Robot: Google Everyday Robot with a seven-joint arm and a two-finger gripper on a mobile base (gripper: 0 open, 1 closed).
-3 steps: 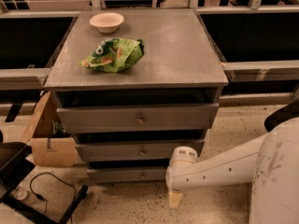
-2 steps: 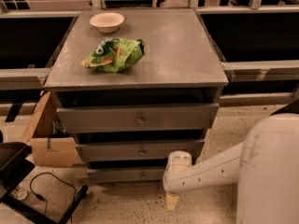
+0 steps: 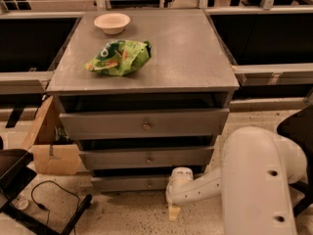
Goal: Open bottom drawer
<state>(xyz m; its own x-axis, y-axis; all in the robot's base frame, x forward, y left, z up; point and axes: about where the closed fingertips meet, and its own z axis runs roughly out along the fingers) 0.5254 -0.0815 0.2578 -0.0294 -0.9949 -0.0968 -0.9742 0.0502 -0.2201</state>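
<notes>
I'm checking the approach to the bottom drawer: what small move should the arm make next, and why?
Probably lift the gripper and bring it across to the knob of the bottom drawer. The gripper hangs near the floor, below and to the right of the knob, and the drawer looks shut.

3 drawers (image 3: 146, 158), 1 bowl (image 3: 112, 22), 1 bag (image 3: 119, 58), 1 box (image 3: 51, 148), 1 end effector (image 3: 173, 212) near bottom drawer (image 3: 139, 183).

You're looking at an office-style lab: speckled hard floor (image 3: 127, 212), a grey metal cabinet (image 3: 161, 58) between long railed benches (image 3: 274, 71), a cardboard box (image 3: 54, 155) and loose cable (image 3: 55, 192) beside it, and the gripper (image 3: 173, 212) low at the cabinet's foot.
</notes>
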